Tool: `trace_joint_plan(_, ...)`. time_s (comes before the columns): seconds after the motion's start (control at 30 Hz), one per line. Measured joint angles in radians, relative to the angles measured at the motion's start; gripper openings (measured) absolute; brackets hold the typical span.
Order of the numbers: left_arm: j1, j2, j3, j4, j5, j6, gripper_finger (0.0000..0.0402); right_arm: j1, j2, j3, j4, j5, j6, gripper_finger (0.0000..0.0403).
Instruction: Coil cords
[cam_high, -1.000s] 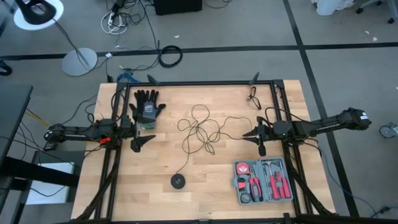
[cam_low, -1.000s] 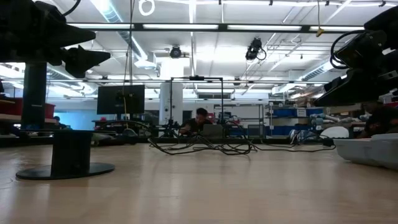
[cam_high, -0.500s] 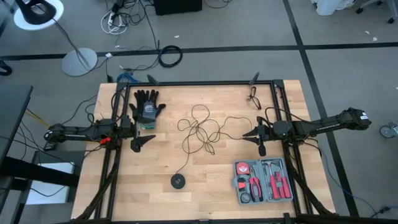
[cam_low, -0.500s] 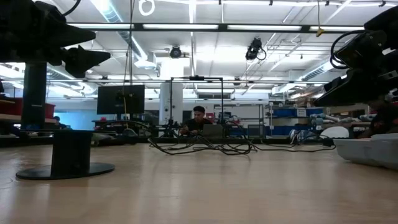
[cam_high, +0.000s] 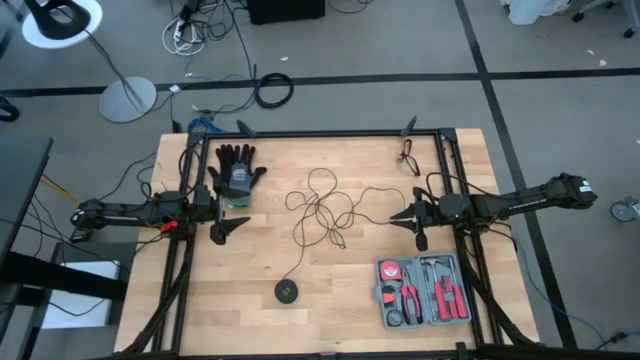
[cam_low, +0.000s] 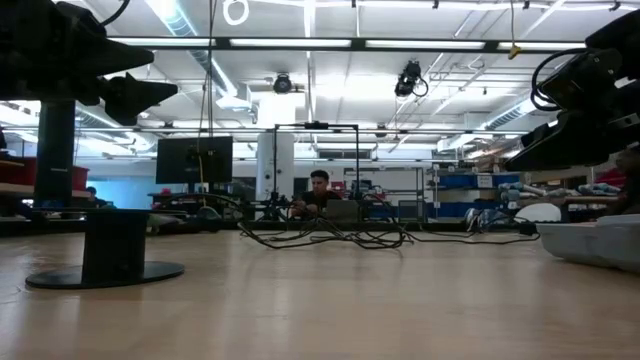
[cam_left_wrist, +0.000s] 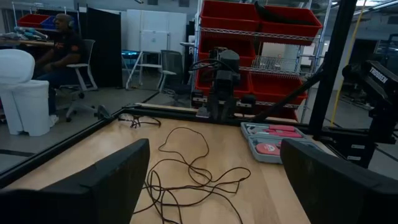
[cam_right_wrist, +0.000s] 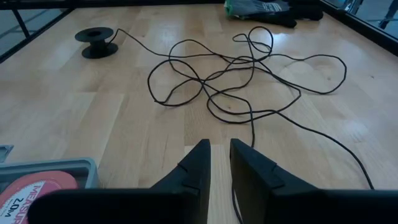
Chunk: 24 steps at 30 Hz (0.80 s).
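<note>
The thin black tangled cord (cam_high: 322, 210) lies between the wide-spread left gripper (cam_high: 229, 218) and the nearly closed, empty right gripper (cam_high: 412, 222). The high view and the right wrist view show its small black spool end (cam_right_wrist: 95, 43) clearly; the low view perhaps shows it as the dark stand at left.

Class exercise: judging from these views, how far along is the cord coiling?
Done: nothing. The cord lies in a loose tangle mid-table, its disc apart near the front edge. In hand: nothing; the left gripper stands open beside the glove, and the right gripper, nearly closed, holds nothing. Left: all the coiling.
</note>
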Motion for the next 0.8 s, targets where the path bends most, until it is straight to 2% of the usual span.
trace_joint_plan(0.4,0.000,0.000,0.000,0.033,0.000,0.000,0.0367,0.000,0.000,0.000,0.000,0.000,0.000,0.0061)
trace_joint_plan(0.8,0.000,0.000,0.000,0.302,0.000,-0.110,0.0367,0.000,0.000,0.000,0.000,0.000,0.000,0.0061)
